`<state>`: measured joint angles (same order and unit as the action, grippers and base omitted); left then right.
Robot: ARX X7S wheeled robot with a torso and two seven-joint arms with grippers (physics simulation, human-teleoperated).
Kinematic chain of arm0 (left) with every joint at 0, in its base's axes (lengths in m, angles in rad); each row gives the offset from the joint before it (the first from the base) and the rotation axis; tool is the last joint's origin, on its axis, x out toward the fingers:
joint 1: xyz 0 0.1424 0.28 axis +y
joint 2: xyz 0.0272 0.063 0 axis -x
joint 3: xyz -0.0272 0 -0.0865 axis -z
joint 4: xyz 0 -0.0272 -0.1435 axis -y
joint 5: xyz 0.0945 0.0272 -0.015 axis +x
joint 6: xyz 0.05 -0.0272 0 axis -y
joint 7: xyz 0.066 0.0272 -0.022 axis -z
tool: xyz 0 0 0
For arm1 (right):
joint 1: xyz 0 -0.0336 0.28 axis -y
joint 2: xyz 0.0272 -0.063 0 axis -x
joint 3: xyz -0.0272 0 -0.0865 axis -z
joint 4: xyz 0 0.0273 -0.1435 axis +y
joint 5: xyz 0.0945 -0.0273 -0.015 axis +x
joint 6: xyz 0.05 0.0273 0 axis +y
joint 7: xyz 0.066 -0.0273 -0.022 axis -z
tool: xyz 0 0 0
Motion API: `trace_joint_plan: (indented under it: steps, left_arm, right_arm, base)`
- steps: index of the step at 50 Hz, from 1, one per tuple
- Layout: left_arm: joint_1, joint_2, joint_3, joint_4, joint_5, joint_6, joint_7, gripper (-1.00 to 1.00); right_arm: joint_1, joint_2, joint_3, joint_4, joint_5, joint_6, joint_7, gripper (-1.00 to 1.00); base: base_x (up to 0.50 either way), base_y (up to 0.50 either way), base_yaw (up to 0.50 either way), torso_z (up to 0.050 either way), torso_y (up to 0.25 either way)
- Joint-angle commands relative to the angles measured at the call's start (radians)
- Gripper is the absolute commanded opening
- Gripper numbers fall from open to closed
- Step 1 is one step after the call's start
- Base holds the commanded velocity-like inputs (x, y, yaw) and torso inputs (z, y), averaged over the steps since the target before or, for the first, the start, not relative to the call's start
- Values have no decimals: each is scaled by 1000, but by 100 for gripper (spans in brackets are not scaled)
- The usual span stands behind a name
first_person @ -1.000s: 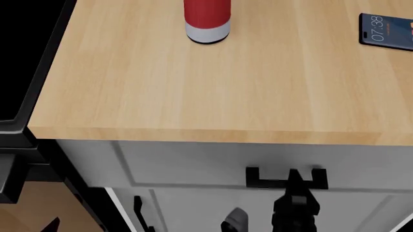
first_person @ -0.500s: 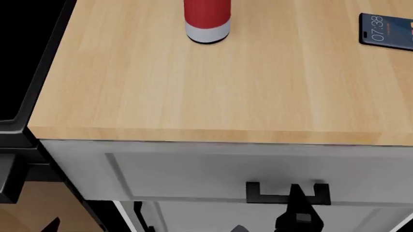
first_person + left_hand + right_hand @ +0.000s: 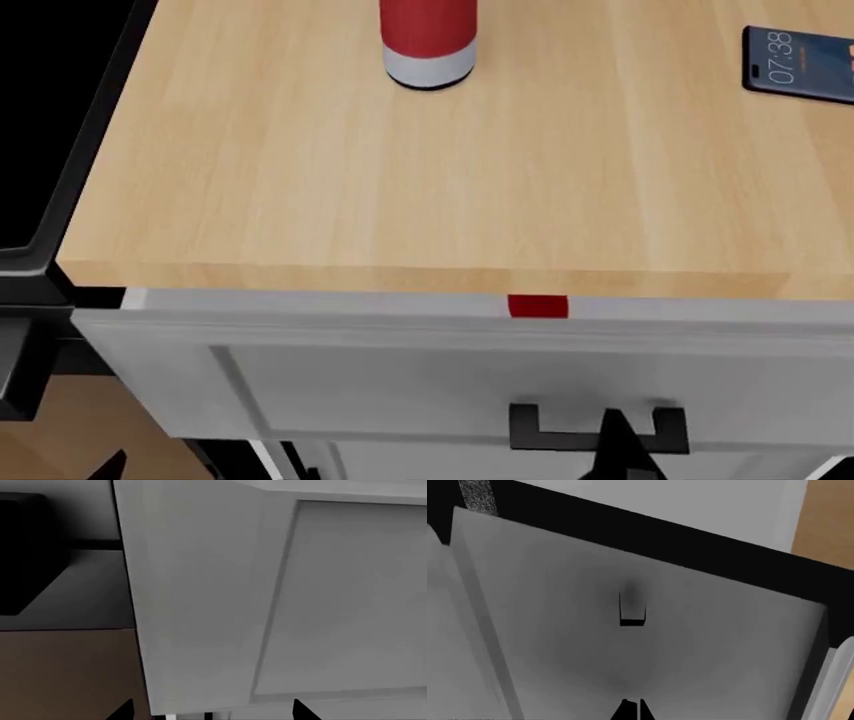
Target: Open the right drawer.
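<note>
Right drawer (image 3: 441, 375) sits under front edge of wooden tabletop (image 3: 400, 190), pulled out a little — narrow strip of interior visible, small red item (image 3: 538, 306) inside. Right gripper (image 3: 622, 437) at black U-shaped handle (image 3: 598, 428), fingers pressed close together around it. Left gripper barely in view, finger state unclear. Red bottle (image 3: 429, 42) and phone (image 3: 798, 65) on tabletop.

phone (image 3: 798, 66), lying flat at the far right of the wooden countertop (image 3: 400, 180): lit screen shows large clock digits reading "07:38", turned sideways to the head view; a smaller line of characters beside the digits is too small to read. red and grey bottle (image 3: 429, 40), far centre of the countertop: no label legible. no other text, brand or sign readable in any view.
</note>
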<state>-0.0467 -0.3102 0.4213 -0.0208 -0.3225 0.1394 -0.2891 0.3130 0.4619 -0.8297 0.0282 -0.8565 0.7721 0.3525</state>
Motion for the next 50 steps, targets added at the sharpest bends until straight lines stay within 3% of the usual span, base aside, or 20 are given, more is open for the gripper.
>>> trace_joint_plan:
  steps: [1, 50]
  left_arm:
    - [-1, -2, 3, 0, -2, 0, -2, 100]
    - [-4, -9, 13, -2, -9, 6, -10, 100]
  right_arm:
    - [-12, -4, -32, -64, -99, 18, 23, -100]
    - [-11, -10, -37, -44, -104, 23, 22, -100]
  base:
    - [0, 0, 4, 0, 0]
    - [-158, 0, 0, 0, 1]
